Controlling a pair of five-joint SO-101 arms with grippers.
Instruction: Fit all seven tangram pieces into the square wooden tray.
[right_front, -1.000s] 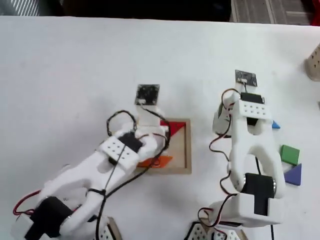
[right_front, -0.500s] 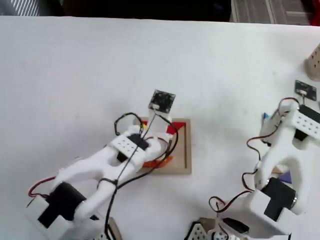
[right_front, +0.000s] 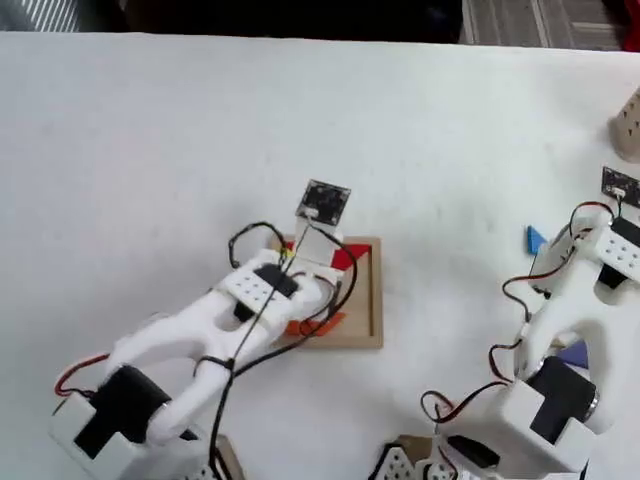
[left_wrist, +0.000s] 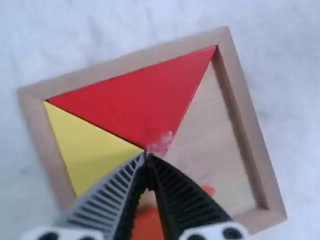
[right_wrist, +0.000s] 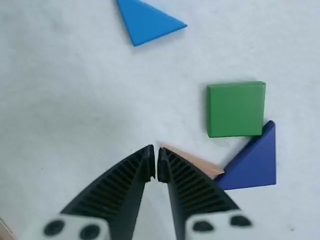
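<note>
The square wooden tray (left_wrist: 245, 113) holds a large red triangle (left_wrist: 145, 102) beside a yellow triangle (left_wrist: 87, 147), and an orange piece (left_wrist: 150, 226) lies near its front rim. My left gripper (left_wrist: 148, 159) is shut and empty, its tips just above the point where red meets yellow. From above, the left arm (right_front: 255, 300) covers much of the tray (right_front: 377, 300). My right gripper (right_wrist: 155, 161) is shut and empty over the table, next to a thin tan-orange piece (right_wrist: 192, 160). Close by lie a dark blue triangle (right_wrist: 252, 165), a green square (right_wrist: 236, 109) and a light blue triangle (right_wrist: 147, 21).
The right arm (right_front: 585, 300) stands at the table's right edge, with the light blue triangle (right_front: 535, 240) just left of it. A wooden pegged block (right_front: 628, 125) sits at the far right. Arm bases occupy the front edge. White table stretches behind and left.
The right arm has swung from beside the tray out to the right edge, over the loose pieces. The left arm shifted slightly right over the tray.
</note>
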